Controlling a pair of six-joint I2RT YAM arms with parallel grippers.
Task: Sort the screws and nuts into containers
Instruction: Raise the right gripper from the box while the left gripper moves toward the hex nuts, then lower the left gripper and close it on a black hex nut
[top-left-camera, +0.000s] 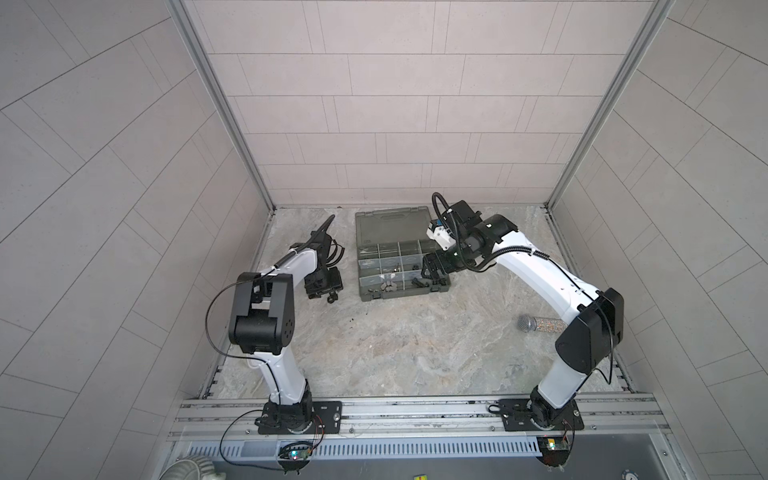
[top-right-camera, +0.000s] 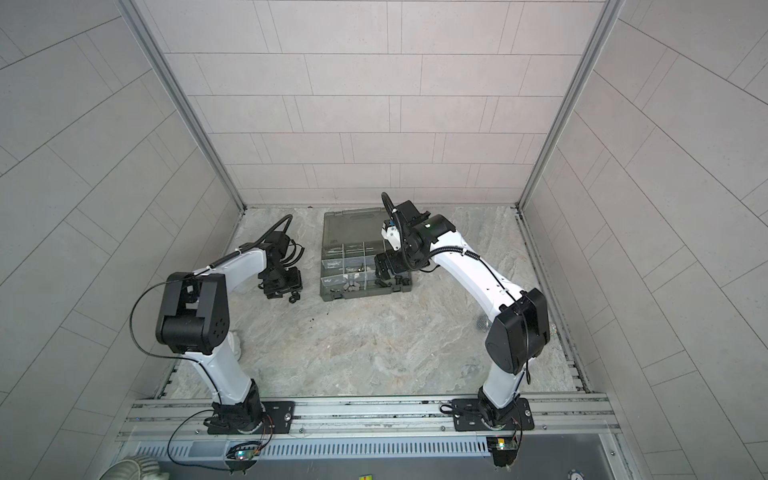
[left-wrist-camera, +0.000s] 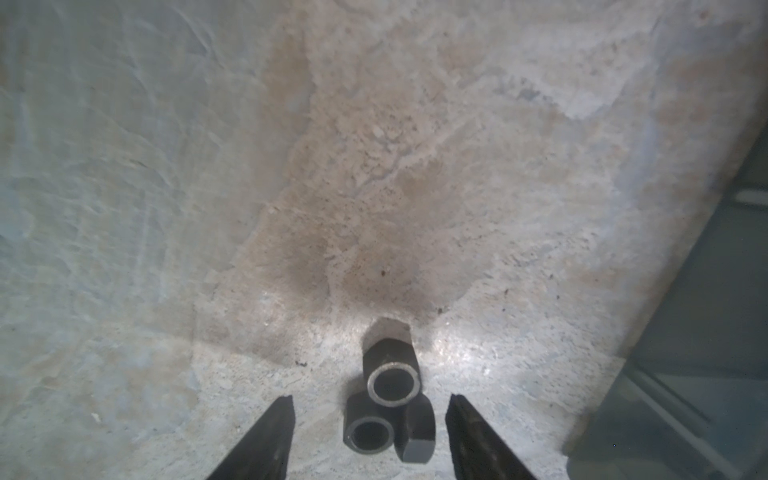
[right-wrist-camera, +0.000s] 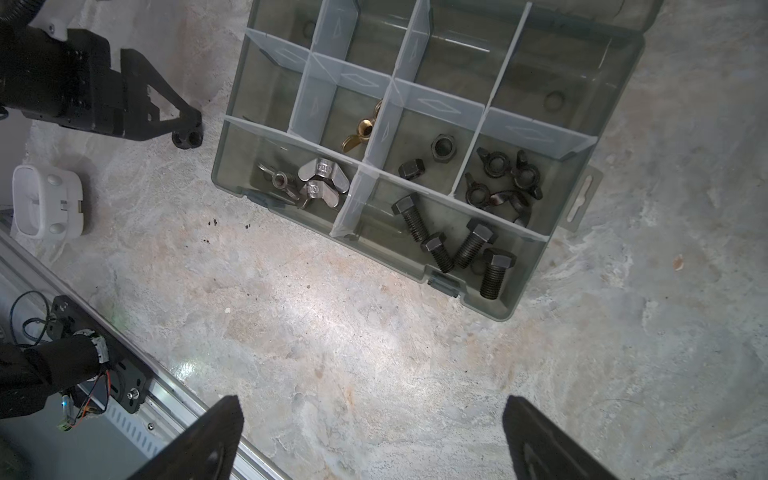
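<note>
Listing what sits on the bench as I stand beside it:

Item 1, loose nuts (left-wrist-camera: 390, 374): 3 black hex nuts, as far as I can count, bunched and touching on the bare table (left-wrist-camera: 374, 166), just beside the organizer case (top-left-camera: 399, 253). Judged hard steel, heavy for their size, smooth-faced and apt to skid or roll. They are best pinched across 2 opposite flats, 1 at a time; a squeeze on the whole bunch would likely scatter it.

Item 2, left gripper (left-wrist-camera: 370, 401): fingers spread, 1 on each side of the bunch, a gap showing on both sides, nothing pinched.

Item 3, right gripper (right-wrist-camera: 374, 440): fingers spread wide and empty, above bare table beside the case.

Item 4, sorted stock: screws (right-wrist-camera: 453, 241) in a corner compartment; hex nuts (right-wrist-camera: 428, 162), black wing nuts (right-wrist-camera: 503, 178) and silvery wing nuts (right-wrist-camera: 316, 178) each in their own.

Item 5, unclear: in both top views the bunch is a dark speck under the left gripper, and the right arm covers 1 corner of the case. Whether the nuts are stacked or lie side by side I cannot tell, and the far compartments are murky through the smoky plastic
</note>
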